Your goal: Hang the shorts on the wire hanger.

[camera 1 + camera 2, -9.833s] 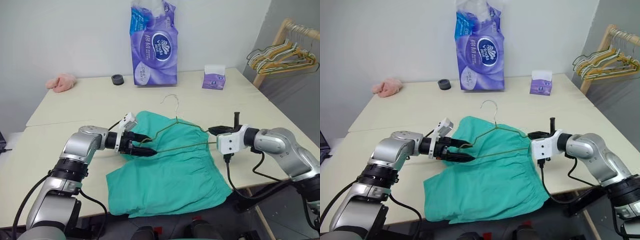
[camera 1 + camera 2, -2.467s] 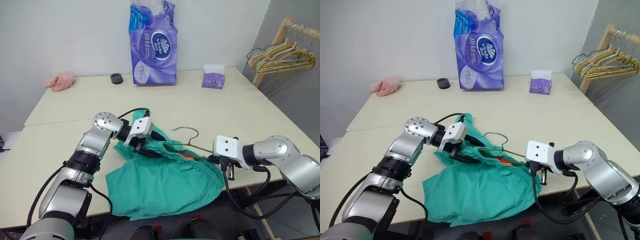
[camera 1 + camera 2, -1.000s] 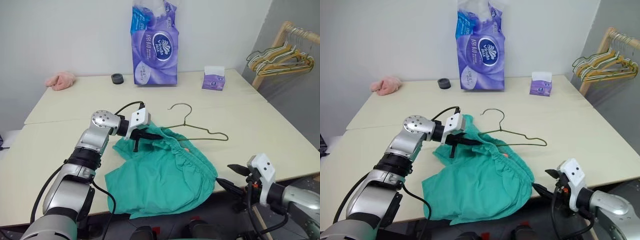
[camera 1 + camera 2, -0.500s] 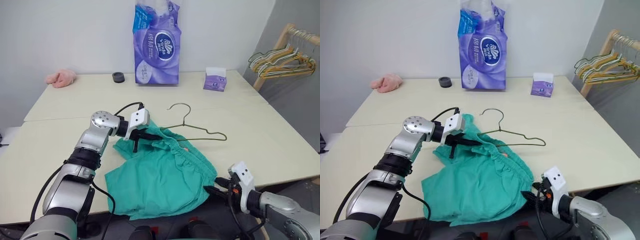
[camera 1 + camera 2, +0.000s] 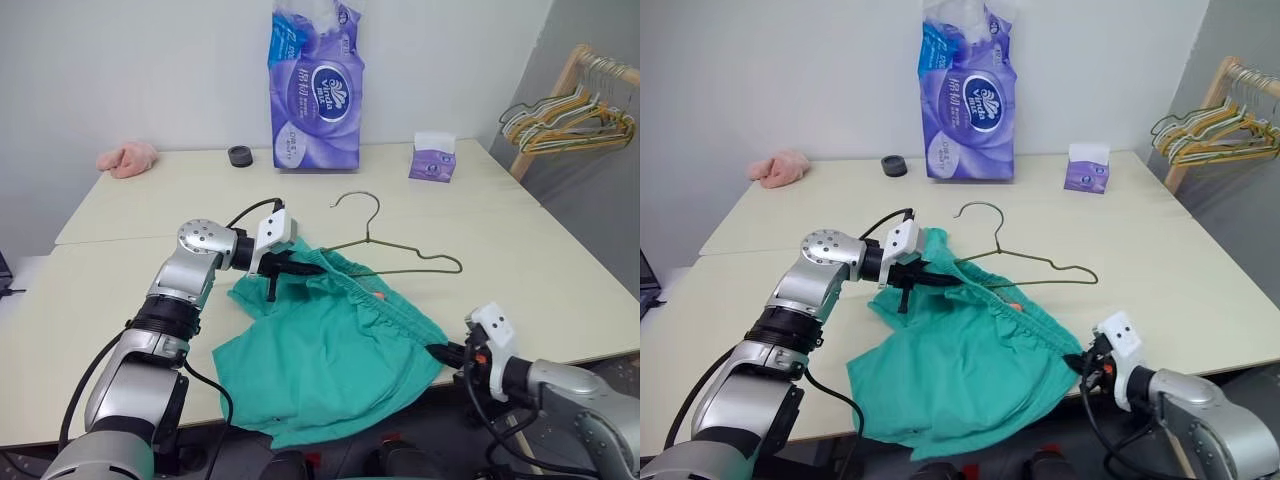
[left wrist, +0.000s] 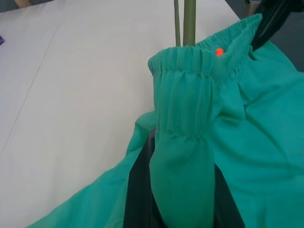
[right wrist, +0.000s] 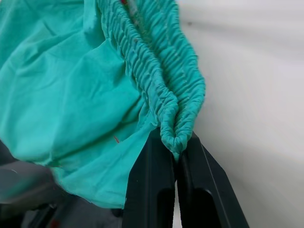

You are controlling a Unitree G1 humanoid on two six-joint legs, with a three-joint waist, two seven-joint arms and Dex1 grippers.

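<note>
The left gripper pinches the gathered elastic waistband of the soft teal shorts near the worktop's front edge, the thin wire hanger just behind, while the right gripper clamps the waistband's opposite end.

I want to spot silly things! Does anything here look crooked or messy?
Yes. The shorts lie bunched, one corner drooping over the table edge. The wire hanger is held up off the table with one end tucked in the waistband. Both the left gripper and right gripper pinch the waistband.
</note>
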